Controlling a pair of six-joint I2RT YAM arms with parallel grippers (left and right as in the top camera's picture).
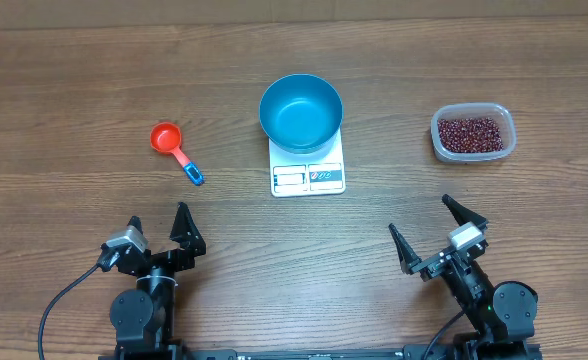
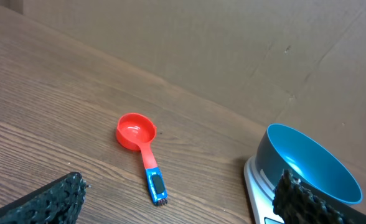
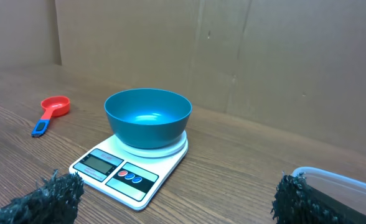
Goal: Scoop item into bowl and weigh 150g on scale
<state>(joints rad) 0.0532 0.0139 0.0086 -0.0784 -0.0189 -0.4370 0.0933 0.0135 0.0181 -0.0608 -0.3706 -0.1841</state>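
Overhead: bowl (image 1: pixel 300 112), blue, seated on white scale (image 1: pixel 308 178) at mid-table; beans (image 1: pixel 471 132) heaped in clear tub (image 1: pixel 473 156) at far right, well apart from both grippers; red scoop (image 1: pixel 173 149) with blue handle end, lying left of scale. At front left, left gripper (image 1: pixel 158 214), spread wide, nothing between. At front right, right gripper (image 1: pixel 420 215), likewise spread wide and empty, tub beyond it and to its right. Left wrist: scoop (image 2: pixel 139 140) flat on wood ahead, between the two dark fingers (image 2: pixel 55 202) and apart from them; bowl (image 2: pixel 307 165) and corner of scale (image 2: pixel 254 180) behind right-hand finger. Right wrist: bowl (image 3: pixel 147 115) on scale (image 3: pixel 117 174) ahead, between fingers (image 3: pixel 52 199); scoop (image 3: pixel 51 111) at far left; tub rim (image 3: pixel 338 183) just behind right-hand finger, beans not discernible.
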